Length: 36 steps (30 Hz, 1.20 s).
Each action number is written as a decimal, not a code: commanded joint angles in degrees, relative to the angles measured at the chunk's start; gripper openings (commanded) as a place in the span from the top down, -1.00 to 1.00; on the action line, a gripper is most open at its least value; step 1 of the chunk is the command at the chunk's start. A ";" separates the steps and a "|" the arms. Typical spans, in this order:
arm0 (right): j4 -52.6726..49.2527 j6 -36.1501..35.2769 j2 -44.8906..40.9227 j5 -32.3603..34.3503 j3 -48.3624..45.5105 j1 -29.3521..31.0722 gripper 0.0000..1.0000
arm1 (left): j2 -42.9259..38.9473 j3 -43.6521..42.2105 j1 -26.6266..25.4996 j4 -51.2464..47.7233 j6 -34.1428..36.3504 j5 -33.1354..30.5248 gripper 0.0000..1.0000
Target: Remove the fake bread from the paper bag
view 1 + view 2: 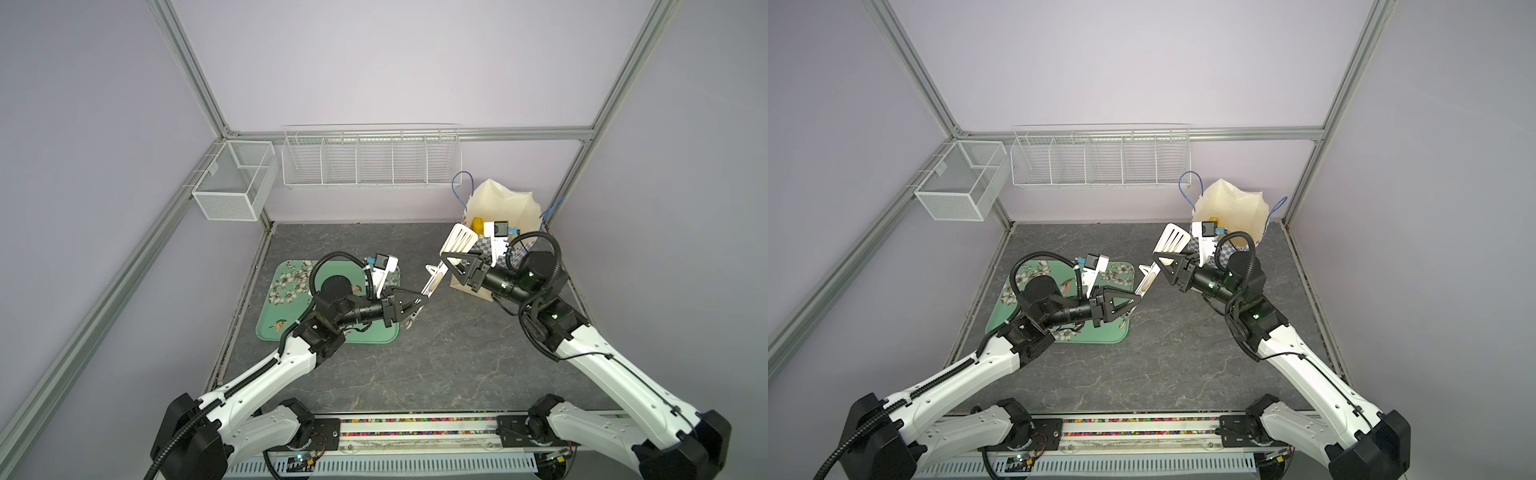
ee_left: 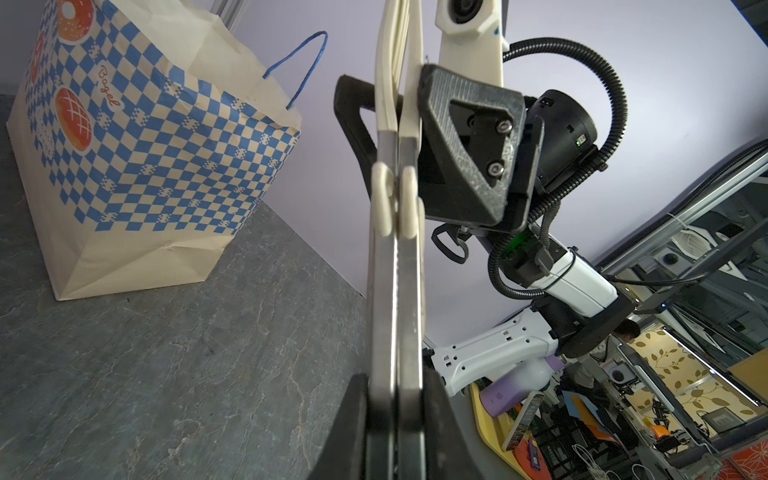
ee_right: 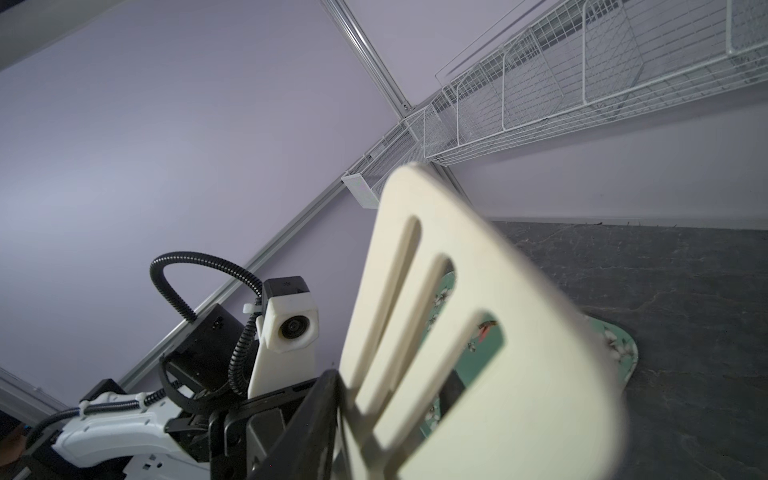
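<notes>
left gripper (image 1: 419, 302) closed on handle end of the tongs (image 1: 434, 281) | right gripper (image 1: 448, 261) pressed on both sides of the tongs, near the head | fake bread (image 1: 478, 225) inside the upright paper bag (image 1: 509, 199), just beyond right gripper, apart from it

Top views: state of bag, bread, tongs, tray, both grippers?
paper bag: upright, mouth open
fake bread: one piece visible inside the bag
tongs: closed, held off the table
tray: flat on table
left gripper: shut on tongs' handle end
right gripper: fingers closed around tongs' head
</notes>
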 commanded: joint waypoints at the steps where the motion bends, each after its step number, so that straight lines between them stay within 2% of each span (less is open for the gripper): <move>1: 2.07 -0.83 -0.32 -1.25 1.44 0.26 0.47 | -0.57 0.68 0.54 -0.41 -0.06 0.74 1.00; 5: 1.09 -1.98 -0.42 -1.70 1.58 0.20 0.67 | -0.27 1.07 0.65 -0.30 0.42 1.70 0.98; 10: 1.33 -2.73 -0.30 -2.58 1.54 0.24 0.75 | -0.14 2.09 0.74 -1.82 3.31 4.45 0.24; 12: 2.24 -2.48 0.21 -3.48 1.54 0.19 0.77 | 0.08 2.33 0.74 -2.05 3.57 4.90 0.12; 22: 8.48 -0.01 2.64 -5.92 1.37 0.21 0.78 | 4.71 3.19 0.66 4.51 1.05 6.68 -0.10; 26: 10.76 1.29 3.70 -7.46 1.53 0.22 0.78 | 7.72 3.88 0.74 8.05 -0.58 8.61 -0.10; 31: 12.27 2.09 4.79 -8.27 1.64 0.27 0.78 | 11.32 4.53 0.74 16.57 -6.35 12.80 0.12; 32: 12.30 2.09 4.89 -8.21 1.62 0.27 0.78 | 11.65 4.54 0.74 17.82 -7.17 13.12 0.18; 36: 12.39 1.82 5.29 -7.90 1.53 0.15 0.78 | 12.36 4.53 1.04 19.36 -8.62 13.48 0.70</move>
